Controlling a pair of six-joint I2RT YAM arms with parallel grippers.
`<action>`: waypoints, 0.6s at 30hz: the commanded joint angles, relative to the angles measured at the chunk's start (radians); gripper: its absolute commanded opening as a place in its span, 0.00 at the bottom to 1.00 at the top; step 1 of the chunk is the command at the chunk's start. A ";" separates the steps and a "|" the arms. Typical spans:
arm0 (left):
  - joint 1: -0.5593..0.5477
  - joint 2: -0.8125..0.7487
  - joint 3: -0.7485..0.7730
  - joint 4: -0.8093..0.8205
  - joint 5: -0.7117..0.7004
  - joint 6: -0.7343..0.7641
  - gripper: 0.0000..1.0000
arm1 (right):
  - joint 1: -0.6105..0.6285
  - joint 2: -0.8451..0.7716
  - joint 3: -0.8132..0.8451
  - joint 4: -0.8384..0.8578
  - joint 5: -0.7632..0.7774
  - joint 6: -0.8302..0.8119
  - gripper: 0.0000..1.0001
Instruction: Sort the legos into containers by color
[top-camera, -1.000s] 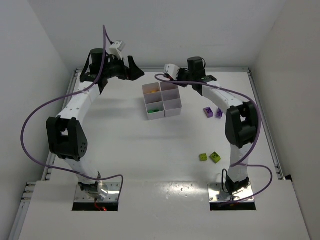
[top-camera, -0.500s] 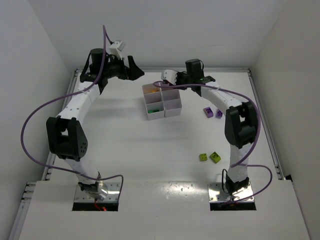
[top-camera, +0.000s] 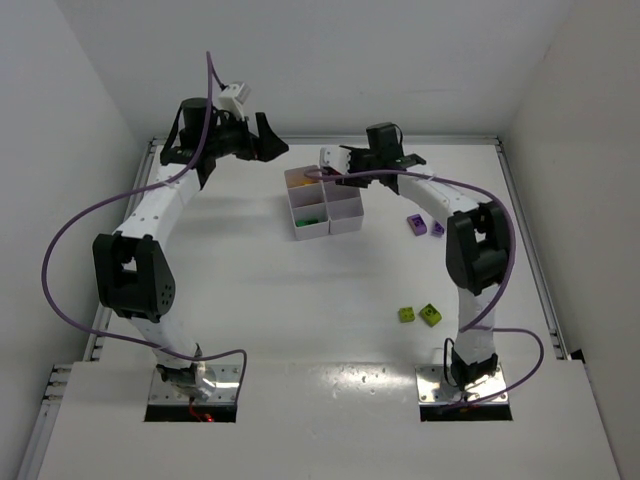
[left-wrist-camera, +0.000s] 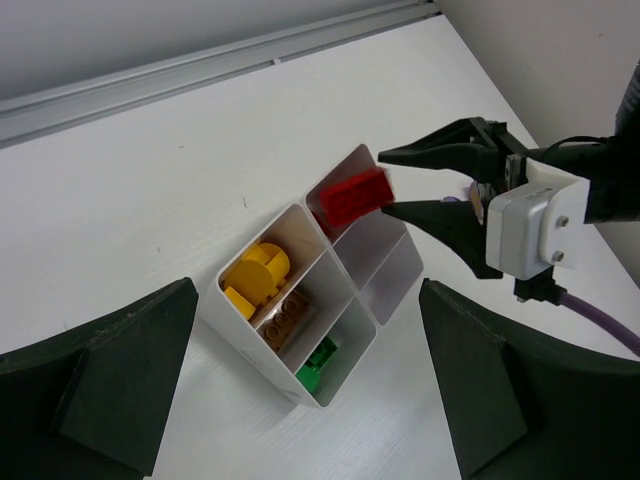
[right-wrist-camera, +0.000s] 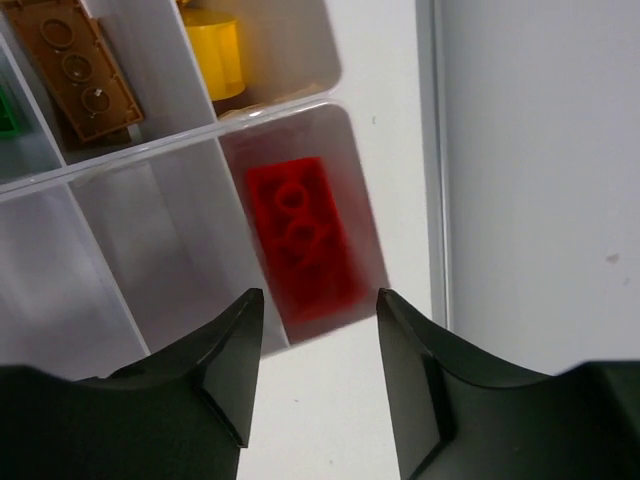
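White tabletop, upper centre: white six-compartment plastic tray. Small red plastic brick blurred, in or dropping into corner compartment below right gripper, jaws apart, empty. Left gripper spread wide, empty. Probably light, rigid, slick; best pinched across flat sides.

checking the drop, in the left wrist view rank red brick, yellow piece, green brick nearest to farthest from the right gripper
From the right gripper:
1. red brick, right beside it, at the tray's far end.
2. yellow piece, neighbouring compartment on the left.
3. green brick, tray's near end.
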 joint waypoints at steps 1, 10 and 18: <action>-0.005 -0.018 -0.007 0.039 0.006 0.004 1.00 | 0.016 0.034 0.039 0.016 -0.029 -0.020 0.50; 0.005 -0.018 -0.007 0.039 0.020 -0.005 1.00 | 0.016 0.030 0.030 0.075 0.000 -0.002 0.57; -0.043 -0.057 -0.054 0.084 0.037 0.015 1.00 | -0.007 -0.183 -0.054 0.162 0.061 0.309 0.57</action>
